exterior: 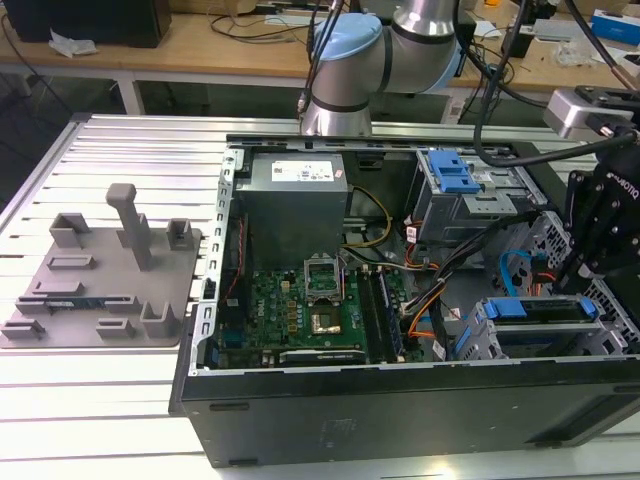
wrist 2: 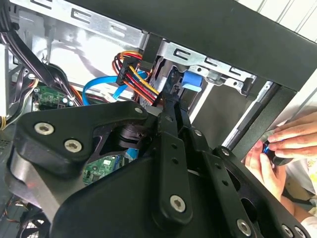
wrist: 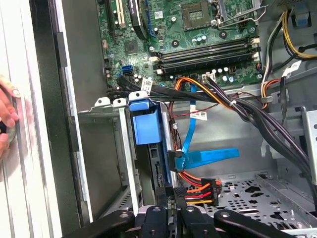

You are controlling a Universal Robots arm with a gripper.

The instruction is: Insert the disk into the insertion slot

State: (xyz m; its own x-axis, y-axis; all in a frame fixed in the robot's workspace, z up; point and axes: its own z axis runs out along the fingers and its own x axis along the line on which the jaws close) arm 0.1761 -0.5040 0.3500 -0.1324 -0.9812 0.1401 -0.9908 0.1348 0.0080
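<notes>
The jaws of the gripper [wrist: 171, 194] stand nearly together, most likely with something thin clamped between them. Their tips are just beside the near edge of the disk [exterior: 533, 308], a flat hard drive framed by a bright blue plastic carrier. The disk sits inside the insertion slot [exterior: 480, 343], a grey perforated sheet-metal cage at 4 o'clock in the open black computer case [exterior: 400, 410]. Judgement: insertion is largely complete; full seating cannot be confirmed. A person's hand [wrist 2: 280, 148] rests outside the case.

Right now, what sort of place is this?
Probably a robotics lab or workshop: an open computer case sits on a slotted metal table, a grey fixture plate beside it, cluttered wooden benches behind.
</notes>
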